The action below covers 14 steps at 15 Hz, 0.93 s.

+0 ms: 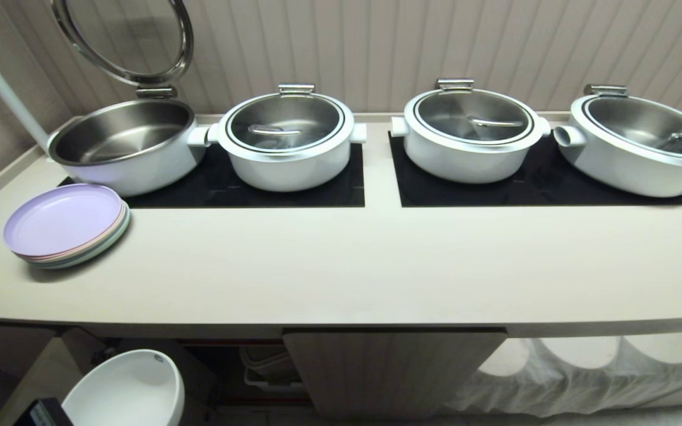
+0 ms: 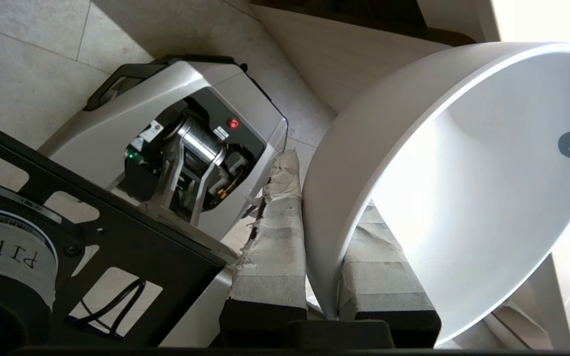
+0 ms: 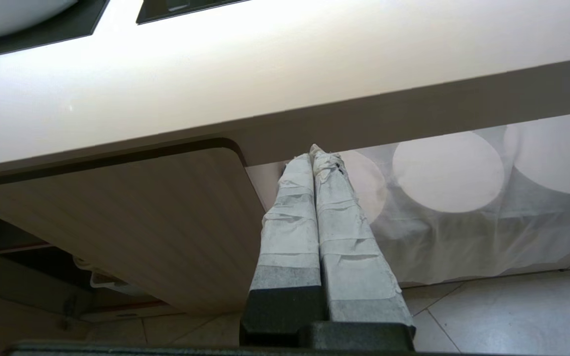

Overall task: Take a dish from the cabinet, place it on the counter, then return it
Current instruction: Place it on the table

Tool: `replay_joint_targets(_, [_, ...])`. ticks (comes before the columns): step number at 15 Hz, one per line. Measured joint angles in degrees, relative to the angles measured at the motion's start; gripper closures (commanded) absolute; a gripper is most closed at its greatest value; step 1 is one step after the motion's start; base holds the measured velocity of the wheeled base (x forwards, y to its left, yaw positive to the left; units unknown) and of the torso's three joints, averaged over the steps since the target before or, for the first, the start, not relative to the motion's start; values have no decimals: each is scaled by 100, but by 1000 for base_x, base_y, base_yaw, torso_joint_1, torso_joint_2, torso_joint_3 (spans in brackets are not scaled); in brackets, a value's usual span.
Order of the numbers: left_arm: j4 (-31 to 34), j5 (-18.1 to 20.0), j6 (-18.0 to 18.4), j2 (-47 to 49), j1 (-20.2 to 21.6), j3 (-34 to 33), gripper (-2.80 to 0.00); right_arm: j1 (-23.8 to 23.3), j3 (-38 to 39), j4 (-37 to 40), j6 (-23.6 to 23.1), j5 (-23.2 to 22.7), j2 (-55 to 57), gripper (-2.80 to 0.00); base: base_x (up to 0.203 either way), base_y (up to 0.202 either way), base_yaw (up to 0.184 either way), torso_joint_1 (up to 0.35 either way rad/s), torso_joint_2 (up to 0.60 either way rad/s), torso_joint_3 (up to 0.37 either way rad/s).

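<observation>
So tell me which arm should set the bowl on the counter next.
Left. The left gripper is already clamped on the white bowl's wall, below the counter's front edge. The right gripper is shut and empty, down by the cabinet door.

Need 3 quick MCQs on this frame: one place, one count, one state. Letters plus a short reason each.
1. Where is the white bowl?
A. on the counter
B. below the counter's front edge, by the open cabinet
C. inside a pot

2. How many white pots stand on the counter?
A. two
B. three
C. four

3. What state is the left gripper in?
A. open, holding nothing
B. shut on the bowl's wall
C. shut on a plate

Key: 1 B, the head view shows the bowl under the countertop edge, beside the cabinet. 2 C, four pots sit on the black mats. 3 B, the left wrist view shows one taped finger outside the bowl wall and one inside.
</observation>
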<state>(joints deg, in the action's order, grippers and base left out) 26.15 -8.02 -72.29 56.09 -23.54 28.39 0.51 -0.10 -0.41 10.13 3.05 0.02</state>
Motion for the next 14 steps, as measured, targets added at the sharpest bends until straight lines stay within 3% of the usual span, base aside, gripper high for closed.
replay_joint_targets(7, [-13,1,9,19,-2,9,0,0,0,0,36,1,0,0,0,0,0,0,0,0])
replay_joint_targets(14, [-161,-195,133,626,30,637,0,0,0,0,36,1,0,0,0,0,0,0,0,0])
